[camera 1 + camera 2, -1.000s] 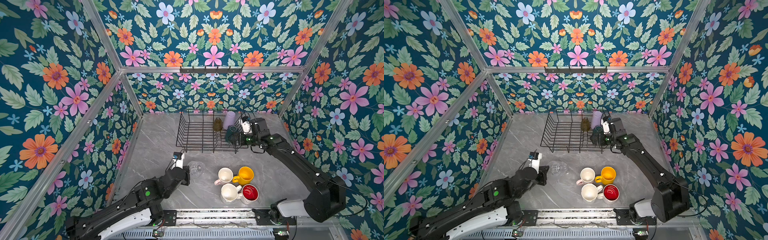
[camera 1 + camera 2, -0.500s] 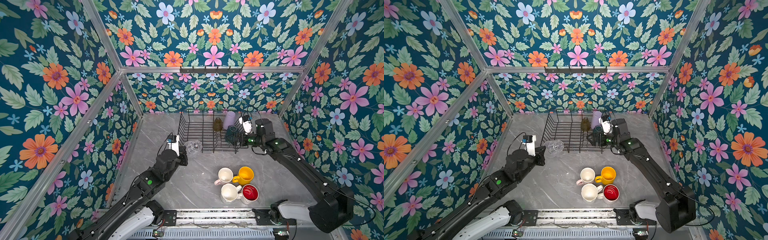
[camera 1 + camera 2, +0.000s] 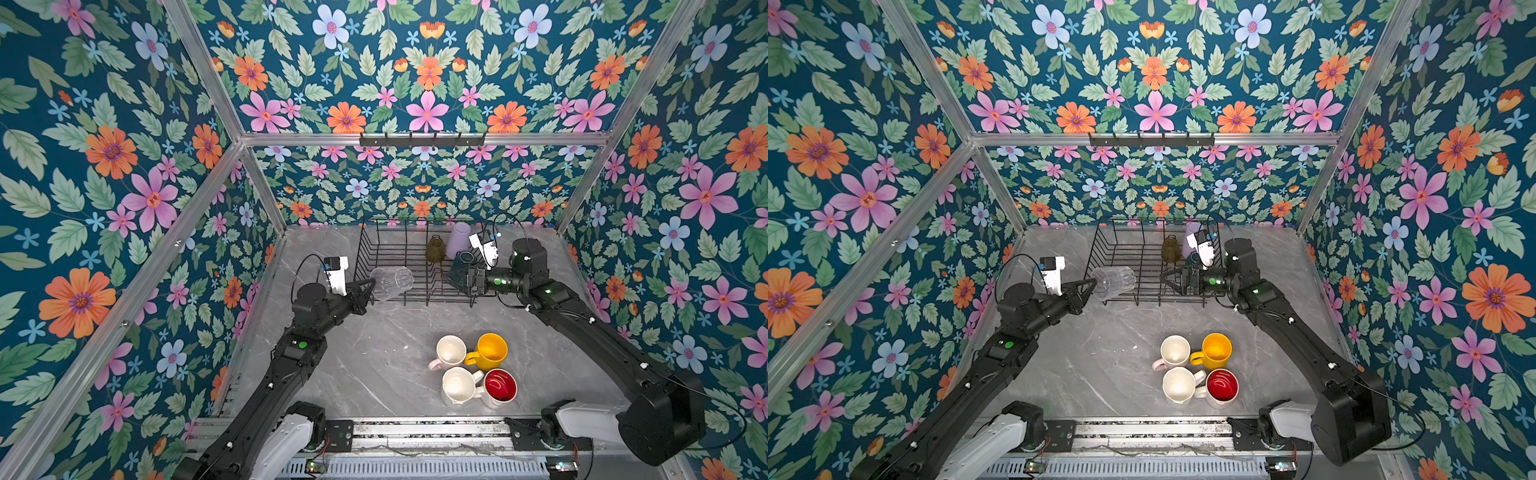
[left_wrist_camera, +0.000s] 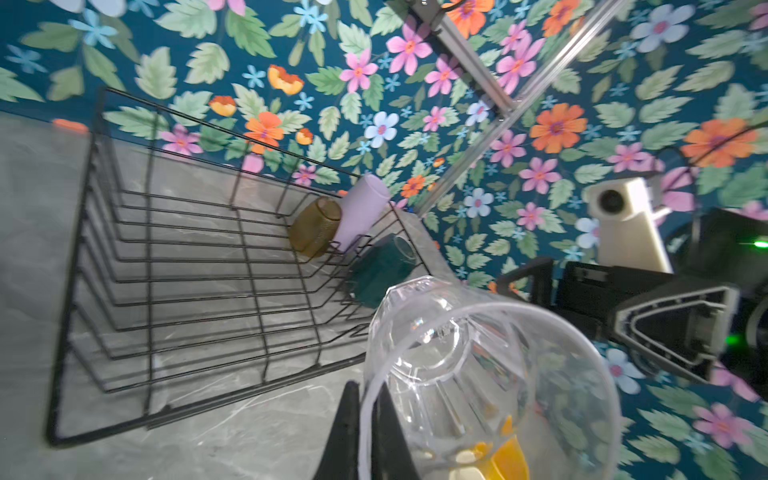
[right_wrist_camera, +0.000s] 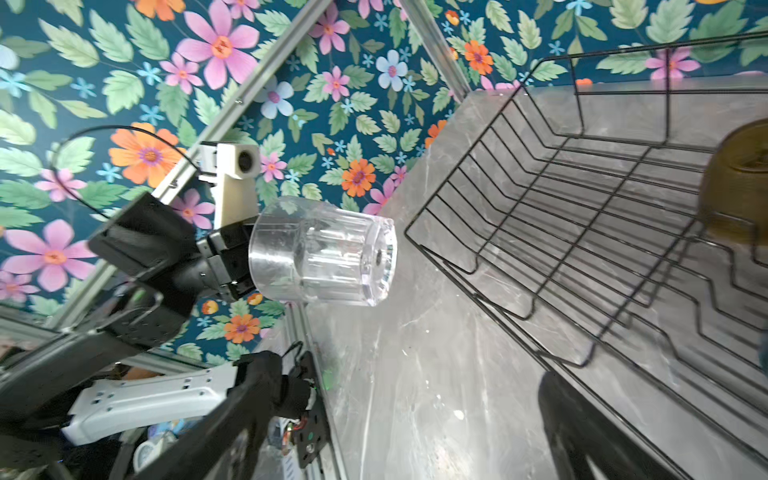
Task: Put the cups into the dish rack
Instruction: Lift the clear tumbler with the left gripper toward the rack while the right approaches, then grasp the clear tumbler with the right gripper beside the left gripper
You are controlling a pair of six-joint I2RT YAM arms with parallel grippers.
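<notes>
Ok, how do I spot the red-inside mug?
On the grey marble table, four mugs sit in front of the black wire dish rack. The white red-lined mug is the front right one, next to the yellow mug; only it is red inside.

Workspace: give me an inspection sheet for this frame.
Surface: grey marble table.
Job's things: rack at the back holds olive glass, lilac tumbler and teal mug at its right end. Pink mug, yellow mug, white mug and red-lined mug are clustered on the table near the front. Clear glass is in the air, on its side, at the rack's near left corner.
Clutter: nothing seen.
Grippers: left gripper shut on the clear glass's rim; right gripper open, beside the teal mug.
Cables: left cable and right cable loop at the wrist cameras.
Surroundings: floral walls, hook rail.
</notes>
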